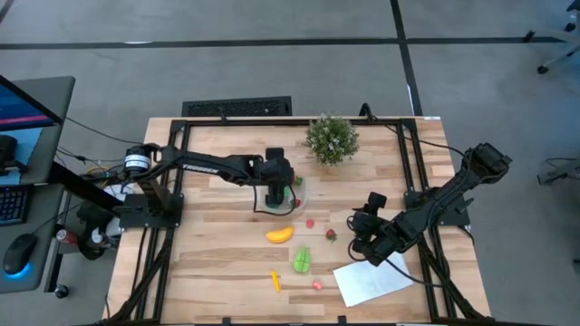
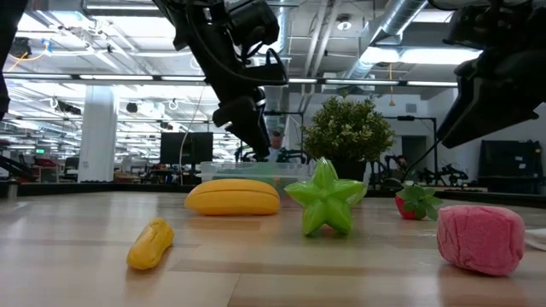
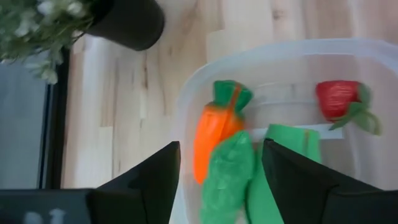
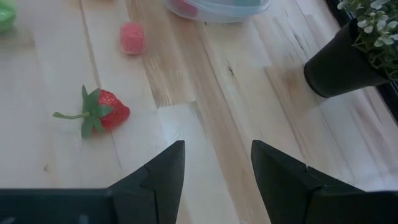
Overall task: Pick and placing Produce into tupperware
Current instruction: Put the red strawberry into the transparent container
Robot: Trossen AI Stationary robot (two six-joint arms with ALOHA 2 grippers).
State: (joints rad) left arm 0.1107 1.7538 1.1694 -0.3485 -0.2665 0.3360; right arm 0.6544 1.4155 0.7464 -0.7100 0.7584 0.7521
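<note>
The clear tupperware [image 1: 294, 201] stands mid-table and holds an orange carrot [image 3: 214, 134], two green pieces [image 3: 227, 174], [image 3: 292, 143] and a red strawberry [image 3: 339, 99]. My left gripper [image 3: 221, 186] hangs just over it, open, its fingers on either side of the nearer green piece without touching it. On the wood lie a yellow banana [image 1: 279, 234], a green star fruit [image 1: 301, 261], a small yellow piece [image 1: 275, 281], two pink berries [image 1: 310, 223], [image 1: 317, 284] and a strawberry [image 4: 102, 112]. My right gripper [image 4: 217, 168] stands open over bare wood to the right of that strawberry.
A bushy potted plant [image 1: 332, 138] stands at the far edge, just right of the tupperware. A flat white sheet [image 1: 372, 279] lies near the front right, under my right arm. Black frame rails run along the table's left and right sides.
</note>
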